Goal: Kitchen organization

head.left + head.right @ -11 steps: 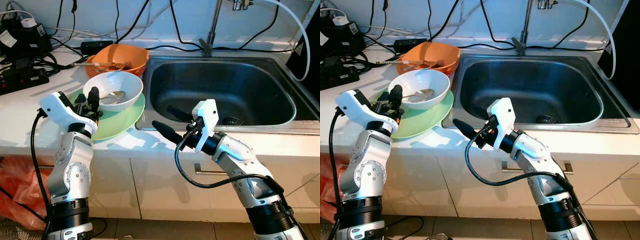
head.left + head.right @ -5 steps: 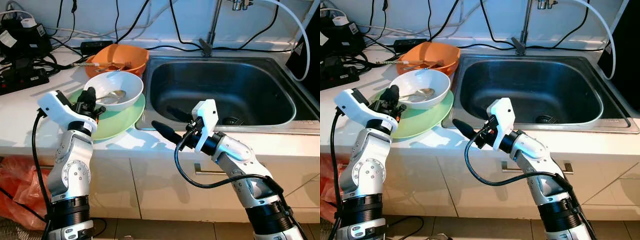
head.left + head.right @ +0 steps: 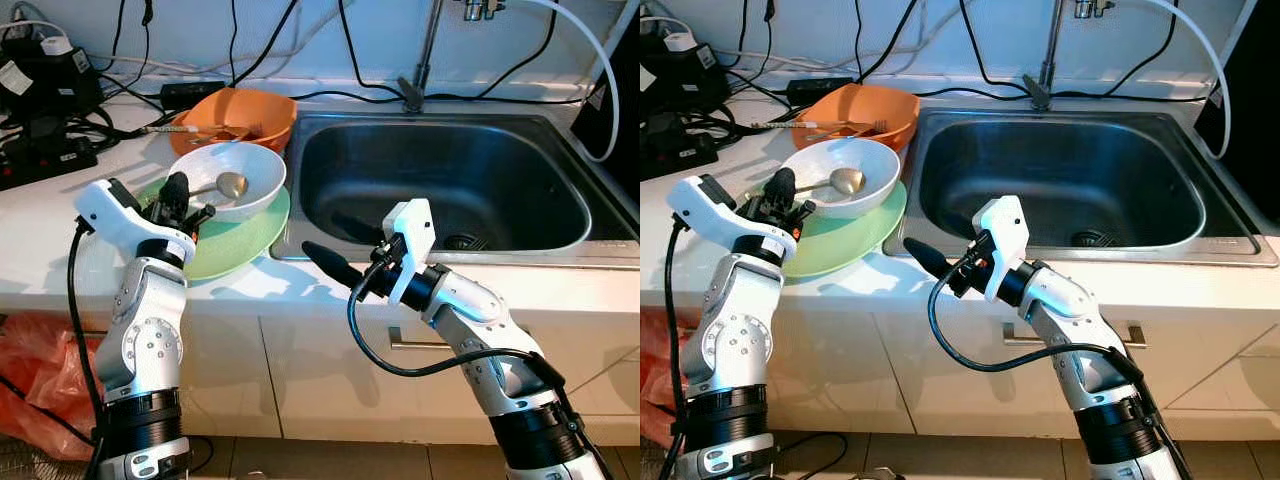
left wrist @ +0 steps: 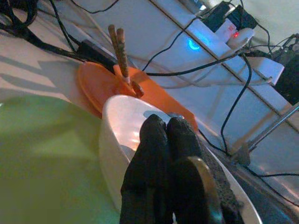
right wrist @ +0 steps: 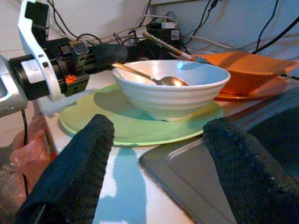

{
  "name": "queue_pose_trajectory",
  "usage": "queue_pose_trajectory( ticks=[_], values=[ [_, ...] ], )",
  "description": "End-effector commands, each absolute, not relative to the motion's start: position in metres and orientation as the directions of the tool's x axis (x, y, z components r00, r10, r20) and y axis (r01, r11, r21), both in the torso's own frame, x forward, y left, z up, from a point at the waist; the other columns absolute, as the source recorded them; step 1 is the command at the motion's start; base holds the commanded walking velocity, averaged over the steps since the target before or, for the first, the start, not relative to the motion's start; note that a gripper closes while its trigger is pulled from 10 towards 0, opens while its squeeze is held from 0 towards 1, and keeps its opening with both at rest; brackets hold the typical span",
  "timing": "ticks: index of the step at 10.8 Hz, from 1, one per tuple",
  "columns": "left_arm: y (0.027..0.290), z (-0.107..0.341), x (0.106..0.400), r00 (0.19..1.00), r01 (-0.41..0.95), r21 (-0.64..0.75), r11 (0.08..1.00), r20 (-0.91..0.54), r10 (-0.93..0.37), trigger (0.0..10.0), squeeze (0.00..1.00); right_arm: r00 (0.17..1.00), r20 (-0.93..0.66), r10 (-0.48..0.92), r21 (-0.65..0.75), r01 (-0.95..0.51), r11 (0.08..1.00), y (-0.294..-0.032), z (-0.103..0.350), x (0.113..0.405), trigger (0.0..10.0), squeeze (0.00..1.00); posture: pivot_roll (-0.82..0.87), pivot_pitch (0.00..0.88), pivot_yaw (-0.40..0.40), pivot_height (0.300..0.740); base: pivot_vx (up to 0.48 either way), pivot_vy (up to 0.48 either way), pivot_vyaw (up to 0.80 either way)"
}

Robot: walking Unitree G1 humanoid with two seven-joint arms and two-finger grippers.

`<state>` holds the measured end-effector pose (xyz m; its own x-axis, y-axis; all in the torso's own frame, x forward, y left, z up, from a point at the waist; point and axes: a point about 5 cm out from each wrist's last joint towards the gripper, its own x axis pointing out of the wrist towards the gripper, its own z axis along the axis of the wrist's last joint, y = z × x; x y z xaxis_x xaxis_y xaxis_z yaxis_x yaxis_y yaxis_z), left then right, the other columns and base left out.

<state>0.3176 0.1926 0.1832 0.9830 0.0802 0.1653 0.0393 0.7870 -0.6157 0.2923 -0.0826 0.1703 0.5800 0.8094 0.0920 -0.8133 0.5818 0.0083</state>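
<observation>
- The left end effector [image 3: 178, 195] sits at the near-left rim of the round white ceramic bowl [image 3: 240, 168], its two black fingers [image 4: 161, 154] pressed together on the handle of a silver metal spoon [image 3: 222, 187].
- The spoon's handle runs from those fingers over the rim, and its scoop end is lifted inside the bowl, tilted up toward the bowl's middle.
- The white bowl stands on a flat pale-green round plate [image 3: 248, 238], which lies on the white tabletop [image 3: 40, 225] just left of the sink.
- Behind the white bowl, touching or nearly touching it, is an orange plastic bowl [image 3: 250, 108] with wooden chopsticks [image 4: 119, 46] and other cutlery lying across it.
- The right end effector [image 3: 335, 245] hovers over the front lip of the stainless steel sink [image 3: 450, 180], its two black fingers spread wide apart with nothing between them.
- In the right wrist view those fingers [image 5: 74, 163] point toward the green plate and the white bowl, which stand near but apart from them.
- A metal tap stem [image 3: 425, 55] rises behind the sink, and black cables and a power strip [image 3: 45, 160] lie on the far left of the tabletop.
</observation>
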Motion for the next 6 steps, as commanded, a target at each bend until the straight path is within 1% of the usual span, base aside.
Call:
queue_pose_trajectory(
  ticks=[1,3,5,6],
  values=[
    [0.188,0.192,0.318,0.979,0.082,-0.614,0.785,0.197,0.052,0.0,0.0,0.58,0.091,0.809,0.015,-0.814,0.581,-0.083,0.17,0.293,10.0,0.0,0.12,0.032,0.03,0.74,0.0,0.0,0.0],
    [0.181,0.198,0.317,0.971,0.152,-0.635,0.757,0.24,0.006,0.0,0.0,0.586,0.096,0.804,0.022,-0.809,0.587,-0.084,0.171,0.295,10.0,0.0,0.12,0.03,0.029,0.74,0.0,0.0,0.0],
    [0.166,0.206,0.316,0.949,0.29,-0.705,0.647,0.3,-0.097,0.0,0.0,0.596,0.11,0.795,0.043,-0.802,0.596,-0.084,0.172,0.297,10.0,0.0,0.12,0.026,0.031,0.74,0.0,0.0,0.0],
    [0.159,0.206,0.314,0.939,0.33,-0.717,0.614,0.312,-0.141,0.0,0.0,0.606,0.122,0.786,0.063,-0.795,0.603,-0.085,0.174,0.298,10.0,0.0,0.12,0.025,0.032,0.74,0.0,0.0,0.0]
  ],
)
